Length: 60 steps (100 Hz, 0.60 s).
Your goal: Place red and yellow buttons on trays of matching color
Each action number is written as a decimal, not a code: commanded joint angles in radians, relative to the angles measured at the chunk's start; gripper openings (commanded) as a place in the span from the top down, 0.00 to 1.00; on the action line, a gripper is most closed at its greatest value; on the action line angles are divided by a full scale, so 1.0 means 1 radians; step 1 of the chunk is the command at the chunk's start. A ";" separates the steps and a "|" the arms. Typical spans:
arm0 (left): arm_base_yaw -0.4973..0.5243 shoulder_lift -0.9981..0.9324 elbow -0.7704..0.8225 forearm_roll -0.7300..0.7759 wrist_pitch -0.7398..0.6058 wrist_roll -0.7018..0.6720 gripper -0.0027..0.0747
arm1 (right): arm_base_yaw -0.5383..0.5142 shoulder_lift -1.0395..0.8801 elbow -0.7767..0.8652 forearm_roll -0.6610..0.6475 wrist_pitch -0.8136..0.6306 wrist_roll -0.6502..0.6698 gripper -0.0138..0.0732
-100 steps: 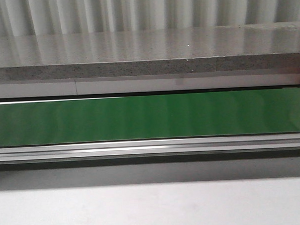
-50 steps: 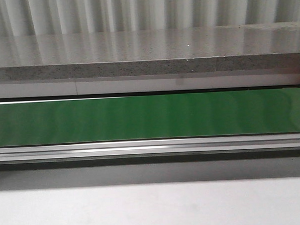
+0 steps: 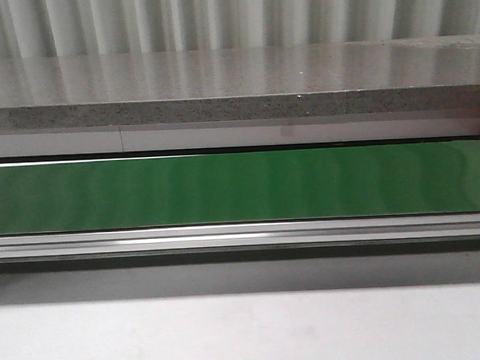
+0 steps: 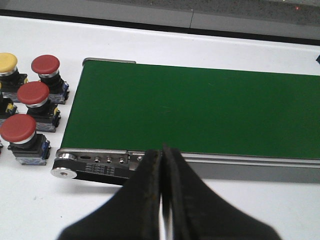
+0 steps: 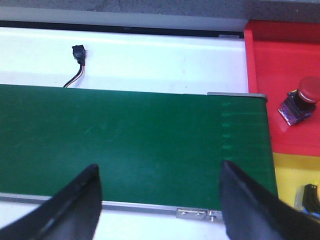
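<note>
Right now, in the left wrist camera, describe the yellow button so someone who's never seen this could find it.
Find the green conveyor belt, then go to its rounded end, where buttons stand on the white table. The yellow button is at the far edge of that group, beside three red buttons; it is the only yellow cap there.

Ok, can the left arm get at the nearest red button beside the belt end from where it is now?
Probably yes. The left gripper hangs over the belt's near rail, its jaws shut, and the belt's rounded end lies between it and the nearest red button. It must open first, and the neighbouring red button stands close.
</note>
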<state>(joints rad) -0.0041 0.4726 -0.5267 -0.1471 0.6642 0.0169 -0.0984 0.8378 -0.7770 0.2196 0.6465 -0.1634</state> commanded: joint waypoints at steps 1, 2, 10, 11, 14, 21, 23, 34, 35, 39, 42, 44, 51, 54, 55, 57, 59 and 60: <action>-0.006 0.004 -0.026 -0.014 -0.072 0.001 0.99 | 0.001 -0.069 0.008 0.006 -0.044 -0.015 0.40; -0.006 0.004 -0.026 -0.014 -0.072 0.001 0.99 | 0.001 -0.074 0.013 0.006 -0.044 -0.015 0.42; -0.006 0.004 -0.026 -0.014 -0.072 0.001 0.99 | 0.001 -0.132 0.037 0.006 -0.041 -0.015 0.56; -0.006 0.004 -0.026 -0.014 -0.072 0.001 0.99 | 0.001 -0.135 0.041 0.006 -0.041 -0.015 0.57; -0.006 0.004 -0.026 -0.014 -0.072 0.001 0.99 | 0.001 -0.150 0.046 0.006 -0.041 -0.015 0.63; -0.006 0.004 -0.026 -0.014 -0.072 0.001 0.99 | 0.001 -0.176 0.057 0.006 -0.041 -0.015 0.74; -0.006 0.004 -0.026 -0.014 -0.072 0.001 0.99 | 0.001 -0.182 0.058 0.006 -0.041 -0.015 0.77; -0.006 0.004 -0.026 -0.014 -0.072 0.001 0.99 | 0.001 -0.188 0.061 0.006 -0.037 -0.015 0.90; -0.006 0.004 -0.026 -0.014 -0.072 0.001 0.99 | 0.001 -0.188 0.061 0.006 -0.036 -0.015 0.92; -0.006 0.004 -0.026 -0.014 -0.072 0.001 0.99 | 0.001 -0.188 0.061 0.006 -0.033 -0.015 0.92; -0.006 0.004 -0.026 -0.014 -0.072 0.001 0.99 | 0.001 -0.188 0.061 0.006 -0.029 -0.015 0.92; -0.006 0.004 -0.026 -0.014 -0.072 0.001 0.99 | 0.001 -0.188 0.061 0.006 -0.027 -0.015 0.92; -0.006 0.004 -0.026 -0.014 -0.072 0.001 0.99 | 0.001 -0.188 0.061 0.006 -0.019 -0.015 0.92; -0.006 0.004 -0.026 -0.014 -0.072 0.001 0.99 | 0.001 -0.188 0.061 0.006 -0.015 -0.015 0.92; -0.006 0.004 -0.026 -0.014 -0.072 0.001 0.99 | 0.001 -0.188 0.061 0.006 -0.015 -0.015 0.92; -0.006 0.004 -0.026 -0.014 -0.072 0.001 0.99 | 0.001 -0.188 0.061 0.006 -0.015 -0.015 0.92; -0.006 0.004 -0.026 -0.014 -0.072 -0.001 0.99 | 0.001 -0.188 0.061 0.006 -0.014 -0.015 0.92; -0.006 0.004 -0.026 -0.014 -0.072 -0.001 0.99 | 0.001 -0.188 0.061 0.006 -0.014 -0.015 0.92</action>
<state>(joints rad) -0.0041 0.4726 -0.5267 -0.1471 0.6642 0.0169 -0.0984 0.6520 -0.6920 0.2196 0.6843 -0.1651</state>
